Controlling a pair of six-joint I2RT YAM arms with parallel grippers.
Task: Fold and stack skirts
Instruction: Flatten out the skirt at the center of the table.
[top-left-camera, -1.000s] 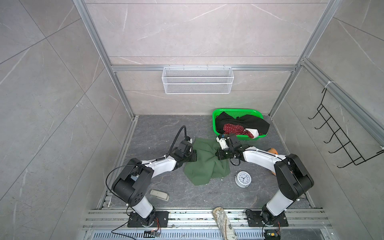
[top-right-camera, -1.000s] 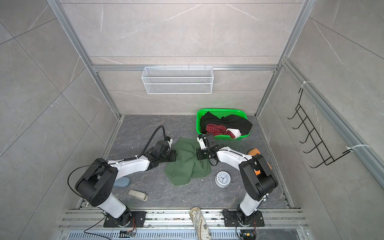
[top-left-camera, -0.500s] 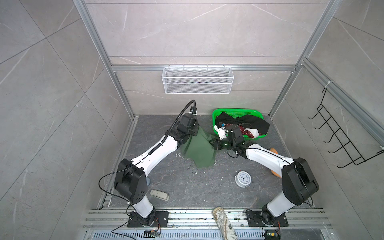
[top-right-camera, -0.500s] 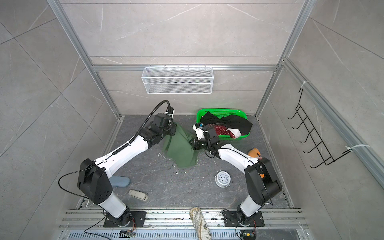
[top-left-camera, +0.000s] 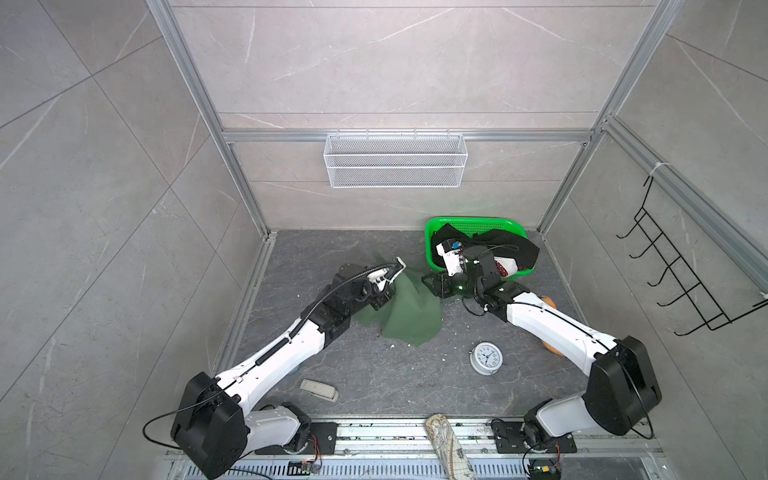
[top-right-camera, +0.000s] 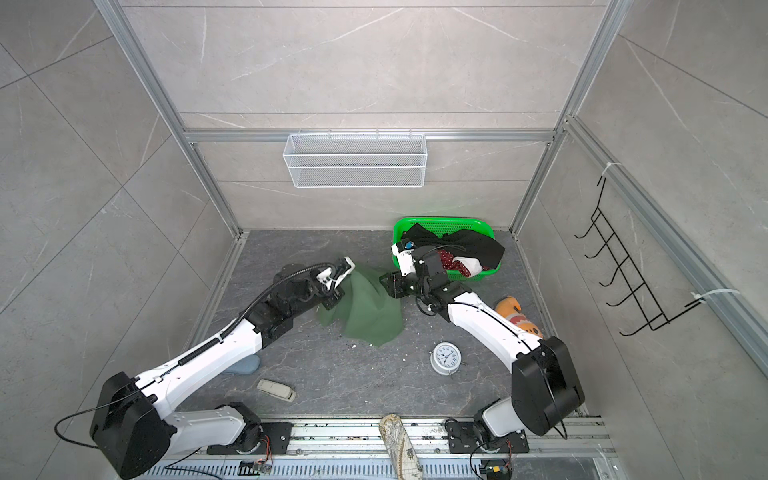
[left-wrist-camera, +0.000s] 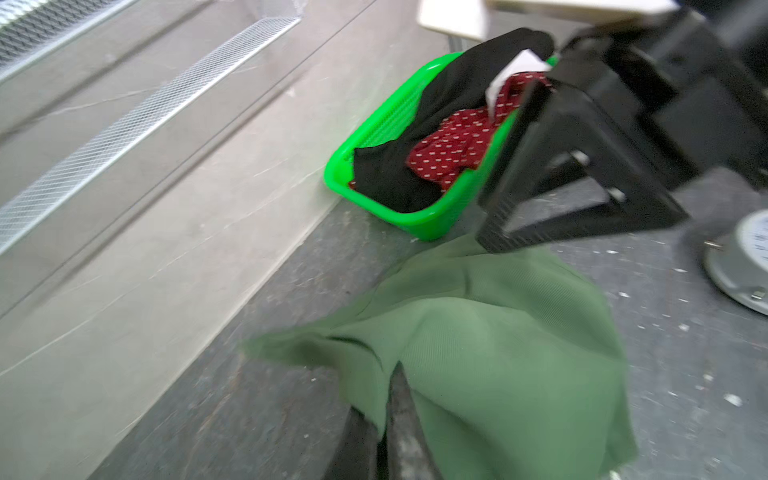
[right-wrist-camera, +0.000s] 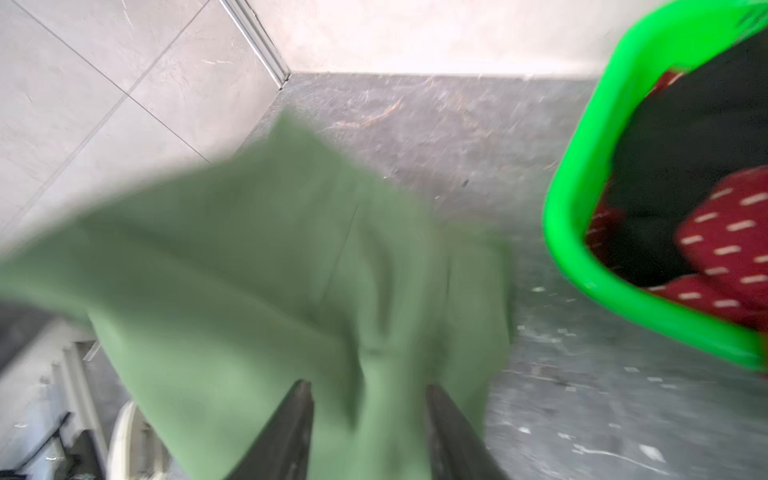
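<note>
Containers are described first. A green plastic basket (top-left-camera: 471, 223) is placed at the back of the grey floor (top-left-camera: 374, 374), near the right corner. In it the black skirt (top-left-camera: 513, 246) is laid, with one part hanging over the rim, and under it the red dotted skirt (top-right-camera: 446, 258) is partly seen. A white wire basket (top-left-camera: 395, 160) is fixed on the back wall.

The green skirt (top-left-camera: 409, 309) is found on the floor, just beside the front left corner of the green basket and between the two arms. One edge is lifted and the rest is spread in loose folds on the floor. This edge is gripped by the left gripper (left-wrist-camera: 390, 399): in the left wrist view its fingers (left-wrist-camera: 405, 419) are pressed together with the cloth pinched between them. The right gripper (right-wrist-camera: 370, 386) is placed at the other side of the same skirt. Its fingers (right-wrist-camera: 295, 415) are spread apart, and blurred green cloth is seen in the gap. Whether the cloth is touched by them cannot be told.

In both top views the front of the green basket and part of the red dotted skirt are covered by the wrist of the right arm.

Around, a small alarm clock (top-left-camera: 486, 358) is laid near the lower corner of the green skirt, apart from it. An orange plush fish (top-right-camera: 517, 316) is partly hidden under the right arm. A beige flat object (top-left-camera: 319, 390) is laid near the front, and a patterned cloth roll (top-left-camera: 446, 449) rests on the front rail. A black hook rack (top-left-camera: 681, 282) is mounted on the right wall.
</note>
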